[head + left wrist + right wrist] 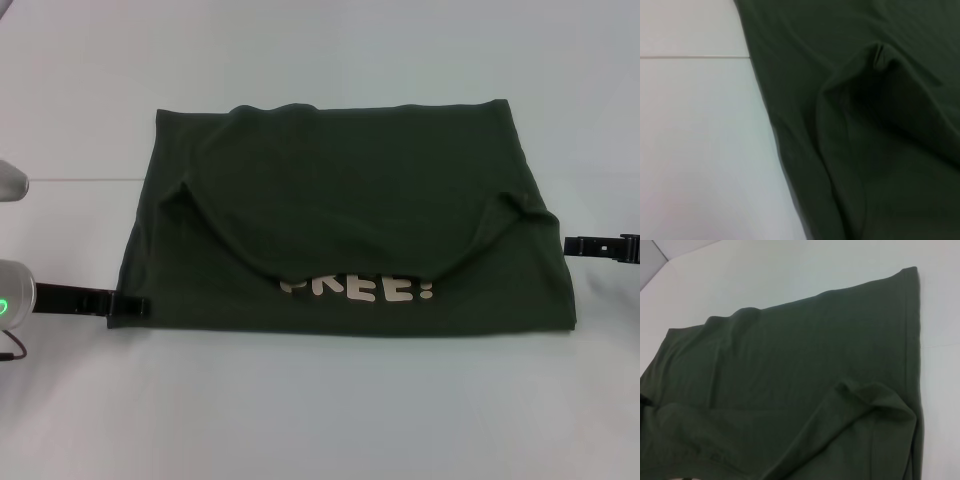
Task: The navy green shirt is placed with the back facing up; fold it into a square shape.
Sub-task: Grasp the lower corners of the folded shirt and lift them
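Note:
The navy green shirt (350, 200) lies flat mid-table as a wide folded block. A rounded flap is folded down from the far edge and partly covers the cream lettering (355, 288) near the front edge. My left gripper (140, 305) rests low at the shirt's front left corner, right against the cloth edge. My right gripper (572, 245) sits low beside the shirt's right edge. The left wrist view shows the shirt (880, 150) with a raised fold, and the right wrist view shows the shirt (790, 380) with a puckered corner; neither shows its own gripper.
The white table (320, 420) surrounds the shirt on all sides. A thin seam line (80, 179) runs across the table to the left of the shirt. The left arm's grey body (12, 300) shows at the left border.

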Action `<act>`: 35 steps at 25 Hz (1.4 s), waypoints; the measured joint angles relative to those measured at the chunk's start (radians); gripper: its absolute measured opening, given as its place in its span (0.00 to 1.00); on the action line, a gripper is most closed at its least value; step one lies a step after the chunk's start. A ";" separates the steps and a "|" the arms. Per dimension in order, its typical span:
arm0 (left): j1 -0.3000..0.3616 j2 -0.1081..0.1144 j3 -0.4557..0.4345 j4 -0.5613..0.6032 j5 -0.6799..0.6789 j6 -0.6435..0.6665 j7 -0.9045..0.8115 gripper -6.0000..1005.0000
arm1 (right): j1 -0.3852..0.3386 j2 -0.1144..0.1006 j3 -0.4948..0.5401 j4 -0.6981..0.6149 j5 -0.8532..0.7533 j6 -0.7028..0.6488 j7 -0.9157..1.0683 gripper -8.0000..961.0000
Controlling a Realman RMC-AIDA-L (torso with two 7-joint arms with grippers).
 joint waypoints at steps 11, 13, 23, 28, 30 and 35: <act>-0.022 0.014 0.002 -0.049 0.024 -0.008 0.006 0.55 | 0.002 -0.004 -0.010 -0.002 0.000 -0.002 -0.007 0.98; -0.025 0.016 0.002 -0.056 0.024 -0.009 0.006 0.47 | 0.003 -0.006 -0.011 -0.002 0.000 -0.006 -0.008 0.98; -0.027 0.017 -0.003 -0.063 0.016 -0.003 0.007 0.08 | -0.002 -0.034 -0.009 -0.004 -0.007 -0.071 0.004 0.98; -0.027 0.016 -0.001 -0.059 0.012 0.002 0.008 0.05 | 0.029 -0.097 -0.015 -0.019 -0.104 -0.145 0.145 0.98; -0.027 0.015 0.000 -0.059 0.012 0.004 0.012 0.05 | 0.047 -0.104 -0.020 -0.022 -0.120 -0.171 0.173 0.98; -0.028 0.014 -0.003 -0.059 0.001 0.018 0.019 0.05 | 0.099 -0.074 -0.067 -0.030 -0.190 -0.181 0.220 0.98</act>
